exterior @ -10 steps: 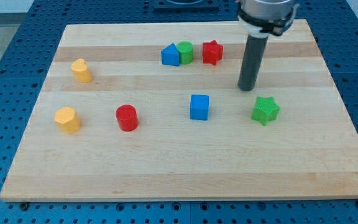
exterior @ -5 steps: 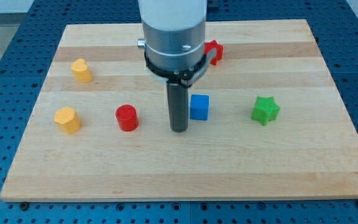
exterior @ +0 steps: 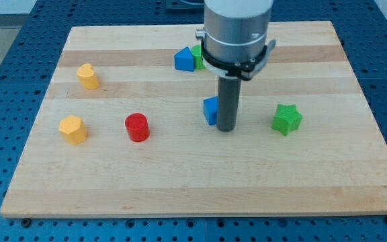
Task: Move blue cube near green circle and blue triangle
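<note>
1. The blue cube (exterior: 210,110) shows only its left part; the rod covers the rest, with my tip (exterior: 226,128) at its lower right.
2. The green circle (exterior: 197,54) is partly hidden behind the arm's grey housing (exterior: 237,30) and the blue triangle (exterior: 183,60).
3. The housing is cut off by the view's top edge.
4. Whether my tip touches the cube cannot be told.

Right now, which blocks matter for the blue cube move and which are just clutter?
In the job:
- blue cube, partly hidden behind the rod, at the left of my tip
- blue triangle
- green circle, partly hidden by the arm

Just lying about:
- green star
- red cylinder
- two yellow blocks
</note>
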{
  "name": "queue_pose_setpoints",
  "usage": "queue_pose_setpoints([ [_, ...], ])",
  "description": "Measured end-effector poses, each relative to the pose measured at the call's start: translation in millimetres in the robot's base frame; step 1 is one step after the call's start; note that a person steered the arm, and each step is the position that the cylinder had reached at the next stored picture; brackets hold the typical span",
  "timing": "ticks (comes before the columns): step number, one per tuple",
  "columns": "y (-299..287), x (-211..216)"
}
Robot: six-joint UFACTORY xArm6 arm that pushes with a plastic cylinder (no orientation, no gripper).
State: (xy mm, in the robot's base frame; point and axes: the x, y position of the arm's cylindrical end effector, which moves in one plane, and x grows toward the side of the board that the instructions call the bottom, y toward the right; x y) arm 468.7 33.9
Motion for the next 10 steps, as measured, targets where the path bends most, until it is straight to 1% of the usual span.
queue_pose_setpoints([
  [3,-3.0,-3.3],
  [4,-4.1,-10.2],
  [5,-17.2,-32.0],
  [6,-26.7,-39.9],
  [8,-27.5,-39.9],
  [10,-28.4,-49.5],
])
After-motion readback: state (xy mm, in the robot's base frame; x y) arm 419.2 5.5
